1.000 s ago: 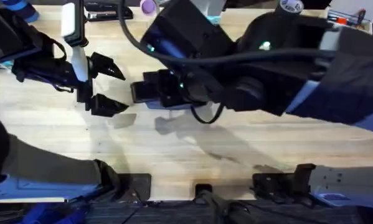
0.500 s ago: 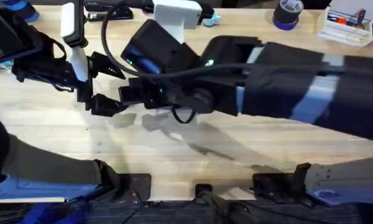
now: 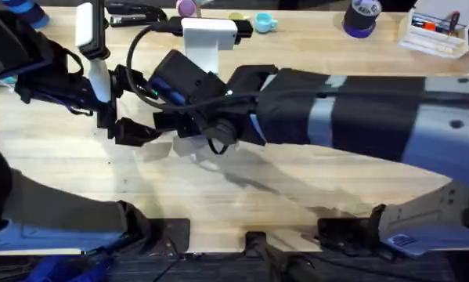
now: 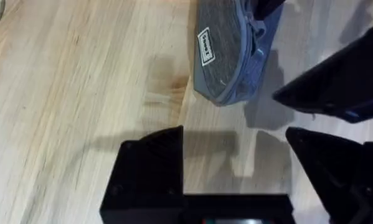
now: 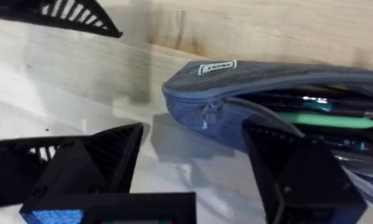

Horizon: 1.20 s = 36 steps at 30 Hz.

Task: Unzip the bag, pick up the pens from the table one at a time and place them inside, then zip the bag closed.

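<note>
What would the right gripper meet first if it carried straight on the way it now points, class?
Probably the bag. The right gripper is open, and the pouch's closed end with its zipper pull lies just ahead between the fingers; depth is hard to judge.

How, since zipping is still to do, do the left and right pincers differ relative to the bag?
The right pincer hovers close at the bag's zipper-pull end; the left pincer sits farther off, bare table between. The right arm reaches across the middle; the left is on its own side. Both are open and empty.
</note>
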Available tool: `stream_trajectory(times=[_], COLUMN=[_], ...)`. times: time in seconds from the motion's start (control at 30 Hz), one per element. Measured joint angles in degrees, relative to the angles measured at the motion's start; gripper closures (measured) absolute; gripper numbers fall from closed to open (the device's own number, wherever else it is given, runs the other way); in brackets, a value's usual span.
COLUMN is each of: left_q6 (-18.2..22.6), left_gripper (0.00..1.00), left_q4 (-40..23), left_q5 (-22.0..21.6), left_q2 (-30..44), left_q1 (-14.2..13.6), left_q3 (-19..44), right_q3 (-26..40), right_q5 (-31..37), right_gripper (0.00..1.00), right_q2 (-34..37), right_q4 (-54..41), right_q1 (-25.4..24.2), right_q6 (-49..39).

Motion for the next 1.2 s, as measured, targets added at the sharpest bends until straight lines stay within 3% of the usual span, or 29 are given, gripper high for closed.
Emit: stream_trajectory(times=[0.13, 0.37, 0.77, 0.97, 1.2], left_q6=[0.02, 0.17, 0.17, 0.17, 0.17], left_gripper=[0.006, 0.006, 0.006, 0.006, 0.007], left_q4=[0.0, 0.0, 0.04, 0.04, 0.04], left_q5=[0.0, 0.0, 0.01, 0.0, 0.0], left_q2=[-0.02, -0.02, 0.0, 0.0, 0.0], left_q1=[0.0, 0.0, 0.0, 0.0, 0.0], left_q3=[0.0, 0.0, 0.0, 0.0, 0.0], right_q3=[0.0, 0.0, -0.02, -0.01, -0.02], right_q5=[1.4, 3.84, 4.01, 3.65, 2.88], right_gripper=[0.108, 0.443, 0.838, 0.956, 0.967], right_q2=[1.07, 2.74, 3.6, 3.78, 3.78], right_q4=[0.99, 1.65, 3.73, 4.0, 4.0], right_q1=[-0.28, -0.74, -0.79, -0.81, -1.3], right_q6=[0.17, 0.18, 0.31, 0.64, 0.55])
